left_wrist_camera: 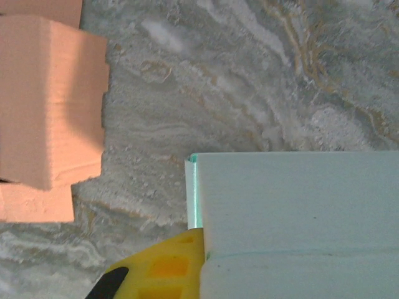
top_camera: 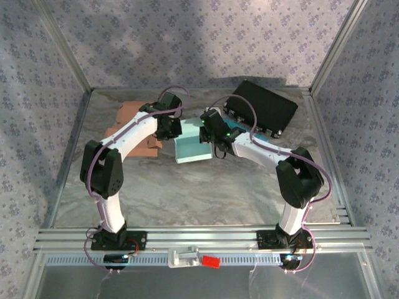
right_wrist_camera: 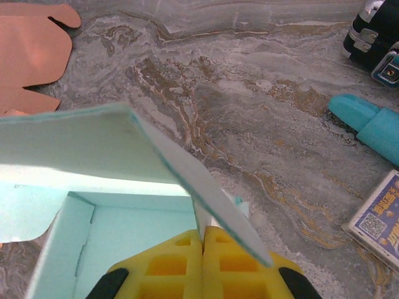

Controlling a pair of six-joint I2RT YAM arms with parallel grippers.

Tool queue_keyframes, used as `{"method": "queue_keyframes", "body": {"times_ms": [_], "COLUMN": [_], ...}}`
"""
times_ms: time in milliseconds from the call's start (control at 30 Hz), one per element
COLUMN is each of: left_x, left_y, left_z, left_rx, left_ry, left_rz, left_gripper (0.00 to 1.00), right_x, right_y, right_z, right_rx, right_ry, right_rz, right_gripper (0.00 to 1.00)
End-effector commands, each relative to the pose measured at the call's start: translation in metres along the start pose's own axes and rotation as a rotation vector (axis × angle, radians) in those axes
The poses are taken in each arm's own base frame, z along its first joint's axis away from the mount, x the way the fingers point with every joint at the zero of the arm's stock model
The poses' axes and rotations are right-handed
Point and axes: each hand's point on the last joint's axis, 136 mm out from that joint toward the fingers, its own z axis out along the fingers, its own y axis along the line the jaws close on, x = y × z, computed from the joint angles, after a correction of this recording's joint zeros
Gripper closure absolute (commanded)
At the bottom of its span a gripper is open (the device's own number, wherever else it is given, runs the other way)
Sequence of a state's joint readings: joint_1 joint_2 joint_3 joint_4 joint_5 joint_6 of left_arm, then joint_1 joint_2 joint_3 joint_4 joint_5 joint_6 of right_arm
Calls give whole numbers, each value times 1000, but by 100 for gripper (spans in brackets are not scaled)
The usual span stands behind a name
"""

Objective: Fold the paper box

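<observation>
1. Surface: grey marbled table (top_camera: 206,187) inside patterned fabric walls. Both arms reach to mid-table and meet at the teal paper box (top_camera: 190,149).
2. Left gripper (top_camera: 171,129): clenched. In its wrist view one yellow finger (left_wrist_camera: 168,268) lies against the box's left wall while a box panel covers the other, so read it as pinching that wall at the corner. The rest of the box runs off to the gripper's right.
3. Right gripper (right_wrist_camera: 202,258): pads pressed together with a thin box wall caught between them. The open interior lies to the gripper's left.
4. A large teal flap (right_wrist_camera: 93,143) stands tilted just ahead of the right gripper's pads, hanging over the interior, not closed.
5. Clutter: a folded orange box (left_wrist_camera: 50,99) sits left of the left gripper, apart from the teal box. A flat orange blank (right_wrist_camera: 31,50) lies far ahead and left of the right gripper, and a black case (top_camera: 262,109) sits ahead and to the right of that gripper.
6. Progress, my judgement: side walls look raised and the tray is formed. You have yet to bring the flap down and tuck it. Roughly midway.
</observation>
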State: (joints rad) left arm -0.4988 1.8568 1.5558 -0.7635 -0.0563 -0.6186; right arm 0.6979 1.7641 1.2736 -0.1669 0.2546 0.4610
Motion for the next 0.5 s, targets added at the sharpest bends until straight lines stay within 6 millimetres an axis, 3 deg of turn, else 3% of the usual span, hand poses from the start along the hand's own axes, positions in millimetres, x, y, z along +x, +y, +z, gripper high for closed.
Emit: {"method": "queue_keyframes", "body": {"times_ms": [0, 167, 200, 467], "left_x": [-16, -4, -1, 23], "left_y": [-26, -23, -23, -19], "left_z": [-15, -6, -4, 7], "left_rx": [106, 90, 88, 37], "left_ry": [-114, -117, -117, -97], "left_rz": [24, 49, 58, 129], "left_gripper": [100, 100, 100, 100], "right_x": [2, 7, 21, 47], "right_y": [6, 5, -1, -18], "right_z": [-5, -2, 2, -1], "right_rx": [-37, -51, -38, 42], "right_ry": [-26, -18, 11, 123], "right_rz": [40, 60, 54, 92], "right_gripper": [100, 100, 100, 100]}}
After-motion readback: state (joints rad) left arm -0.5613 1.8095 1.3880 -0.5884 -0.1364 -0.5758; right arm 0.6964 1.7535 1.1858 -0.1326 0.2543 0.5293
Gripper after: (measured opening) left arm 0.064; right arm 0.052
